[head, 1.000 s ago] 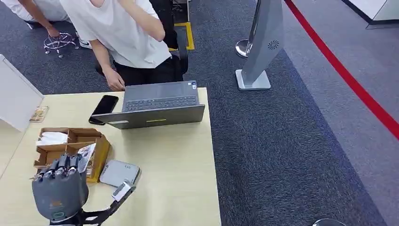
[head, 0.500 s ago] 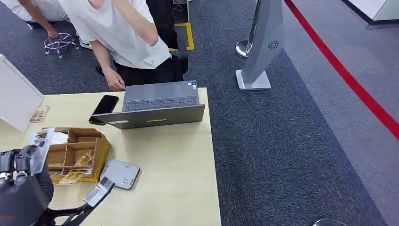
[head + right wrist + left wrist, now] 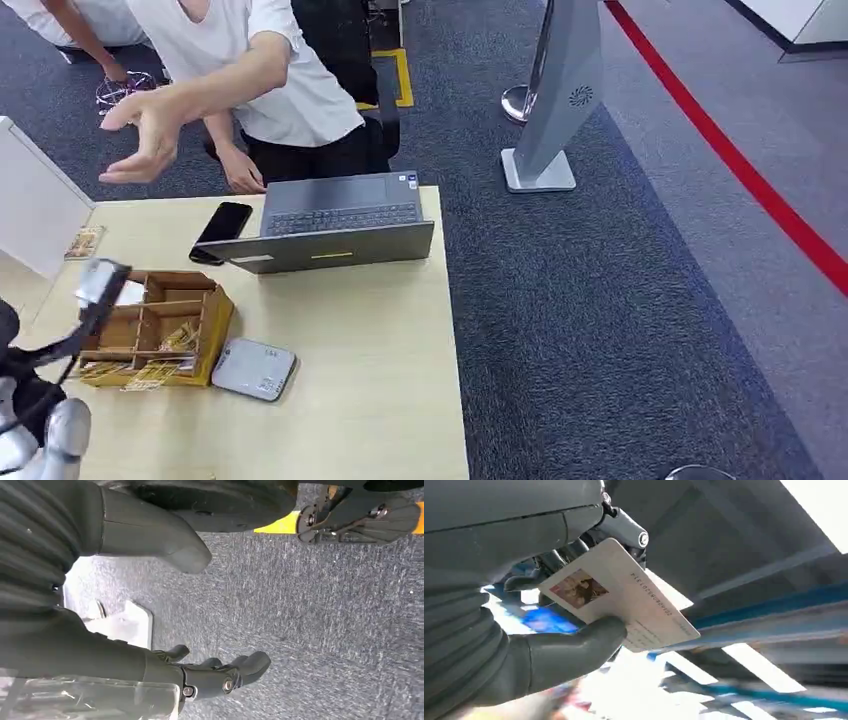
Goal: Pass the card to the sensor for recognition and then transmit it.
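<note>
Left hand [image 3: 524,645]: thumb and darker fingers pinch the card [image 3: 619,597], printed face and small photo visible.
Card, head view [image 3: 95,280]: out of sight past the picture's left edge.
Right hand [image 3: 220,672]: holds nothing, fingers loosely apart over grey carpet.
Sensor [image 3: 255,369]: flat grey box just beside the tray.
Person's hand [image 3: 145,140]: raised, open, left of the laptop [image 3: 330,225].

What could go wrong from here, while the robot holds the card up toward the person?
1. The left hand holds the card by one end only, between thumb and fingers; it might slip before the person's hand takes it.
2. The person's hand is apart from the card, so an early release could drop it onto the cardboard box or the table.
</note>
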You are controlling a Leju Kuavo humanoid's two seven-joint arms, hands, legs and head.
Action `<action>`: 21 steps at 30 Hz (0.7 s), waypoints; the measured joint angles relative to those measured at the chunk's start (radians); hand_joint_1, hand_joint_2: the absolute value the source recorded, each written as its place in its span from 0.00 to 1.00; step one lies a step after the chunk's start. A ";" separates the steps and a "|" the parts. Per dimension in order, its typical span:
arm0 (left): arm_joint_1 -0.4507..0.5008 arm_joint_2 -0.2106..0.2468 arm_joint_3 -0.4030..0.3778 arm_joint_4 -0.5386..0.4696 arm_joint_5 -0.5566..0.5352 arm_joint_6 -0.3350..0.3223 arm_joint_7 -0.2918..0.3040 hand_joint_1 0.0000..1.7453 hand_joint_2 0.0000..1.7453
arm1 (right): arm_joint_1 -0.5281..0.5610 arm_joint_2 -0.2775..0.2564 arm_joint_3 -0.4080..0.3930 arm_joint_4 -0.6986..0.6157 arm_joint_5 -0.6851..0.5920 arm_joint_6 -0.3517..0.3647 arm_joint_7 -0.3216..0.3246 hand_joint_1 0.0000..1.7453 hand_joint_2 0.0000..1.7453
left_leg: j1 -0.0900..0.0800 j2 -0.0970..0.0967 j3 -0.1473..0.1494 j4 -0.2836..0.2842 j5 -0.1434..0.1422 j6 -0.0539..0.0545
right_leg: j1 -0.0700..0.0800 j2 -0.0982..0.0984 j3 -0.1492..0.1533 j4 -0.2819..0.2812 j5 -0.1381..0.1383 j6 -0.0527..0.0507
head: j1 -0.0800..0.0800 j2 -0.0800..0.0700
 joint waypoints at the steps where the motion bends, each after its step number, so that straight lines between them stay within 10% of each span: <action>1: -0.053 0.042 -0.037 0.095 0.000 0.000 0.065 1.00 1.00 | 0.000 -0.001 0.003 0.000 0.008 0.004 0.000 0.00 1.00 | 0.000 0.000 0.000 0.000 0.001 0.000 | 0.000 0.000 0.001 0.000 0.000 0.000 | -0.001 0.000; 8: -0.206 0.211 -0.082 0.472 0.000 0.002 0.037 1.00 1.00 | -0.001 -0.006 0.011 -0.002 0.026 0.017 -0.003 0.00 1.00 | 0.000 0.011 -0.002 0.000 0.001 0.000 | 0.000 0.011 -0.004 0.000 0.004 -0.001 | -0.001 0.000; 21: -0.237 0.262 -0.099 0.603 0.000 0.003 0.037 1.00 1.00 | -0.001 -0.006 0.014 -0.002 0.026 0.017 -0.003 0.00 1.00 | 0.000 0.010 -0.003 0.000 0.001 0.000 | 0.000 0.010 -0.005 0.000 0.004 0.000 | 0.000 0.000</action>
